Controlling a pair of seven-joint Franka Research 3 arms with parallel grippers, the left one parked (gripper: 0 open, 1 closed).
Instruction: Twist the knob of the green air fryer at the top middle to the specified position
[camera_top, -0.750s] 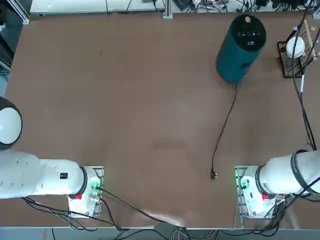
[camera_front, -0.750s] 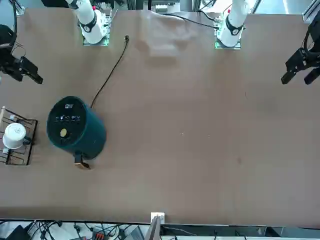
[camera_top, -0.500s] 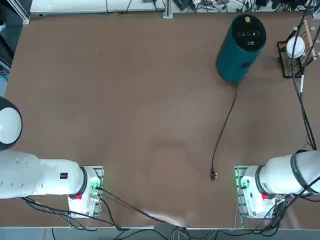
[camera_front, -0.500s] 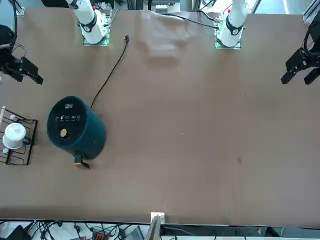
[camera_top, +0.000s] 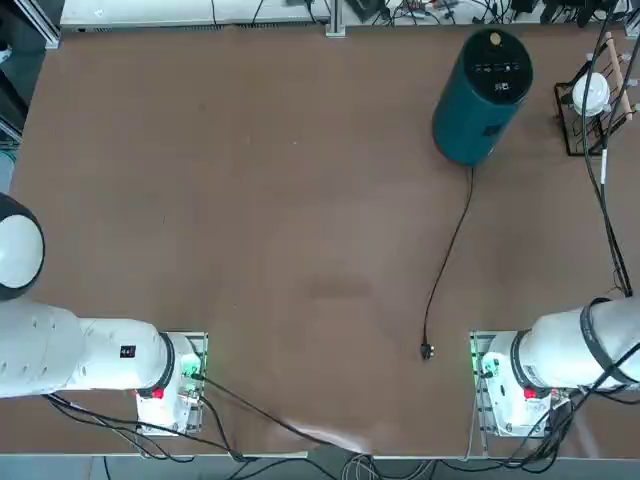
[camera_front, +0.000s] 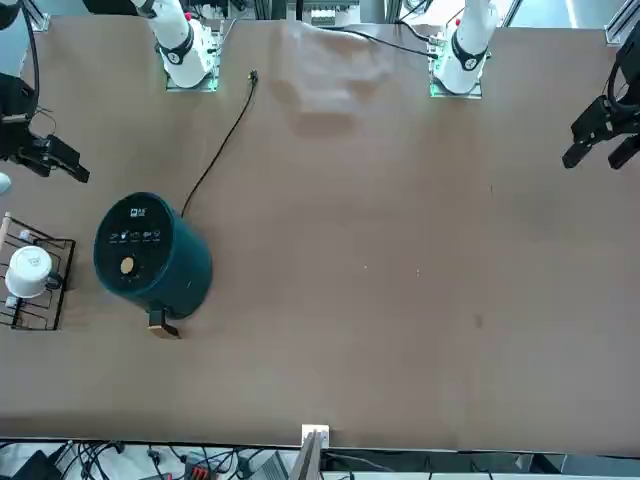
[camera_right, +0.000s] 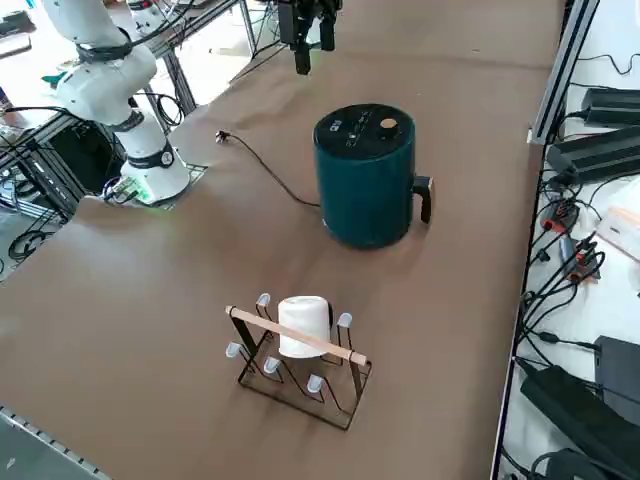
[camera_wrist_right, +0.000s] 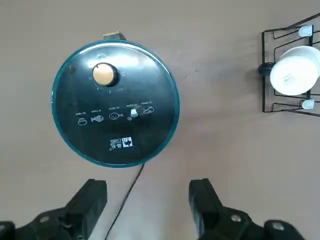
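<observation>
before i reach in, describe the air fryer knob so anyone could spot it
Find the tall teal air fryer, then its round black top panel. The knob is a small gold disc near the edge by the handle, the only raised round piece among flat white icons, with the open right gripper away from it.

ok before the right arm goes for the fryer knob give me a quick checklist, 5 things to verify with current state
1. Right gripper open, nothing between its fingers: ok
2. Green air fryer standing upright, handle attached: ok
3. Knob on the black top panel in view of the wrist camera, nothing covering it: ok
4. Right gripper lined up over the knob: not ok, the fingers are off to the power cord side of the fryer
5. Knob's target position known: cannot tell, no target shows in the pictures
</observation>
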